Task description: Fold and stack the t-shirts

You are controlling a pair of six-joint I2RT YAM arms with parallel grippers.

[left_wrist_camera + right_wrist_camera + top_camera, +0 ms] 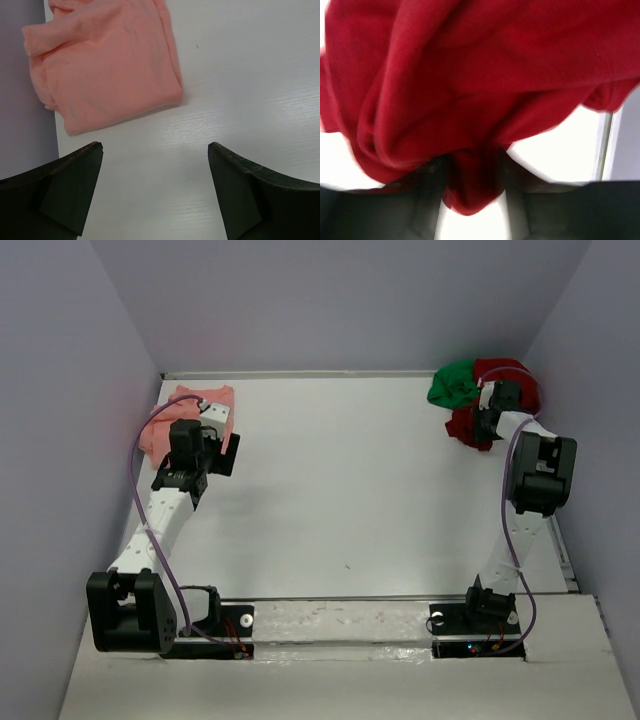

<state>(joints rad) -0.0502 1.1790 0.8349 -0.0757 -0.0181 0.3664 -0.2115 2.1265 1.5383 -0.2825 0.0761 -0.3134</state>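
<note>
Two grippers work at the far corners of the white bench (pixel 350 500), well apart from each other. The left gripper (pixel 155 150) hovers with its fingers spread wide and nothing between them. It is just short of the salmon pink t-shirt (pixel 107 65), which lies folded into a compact block in the far-left corner against the wall (pixel 20 125).

The right gripper (pixel 472 182) is in the far-right corner, its fingers closed on a bunched fold of the dark red t-shirt (pixel 485 85), which is crumpled around them. The bright green t-shirt (pixel 455 385) lies heaped beside the red one, touching it.

By this look one shirt is folded, and the step in hand is taking the red one from the pile. The next move calls for drawing it clear of the green and spreading it flat on open bench.

How much cloth is pinched, and whether it is lifted, cannot be told. Blurred red fabric fills the right wrist view and the fingertips are blurred too. From above, the right arm (pixel 525 500) covers part of the pile.
</note>
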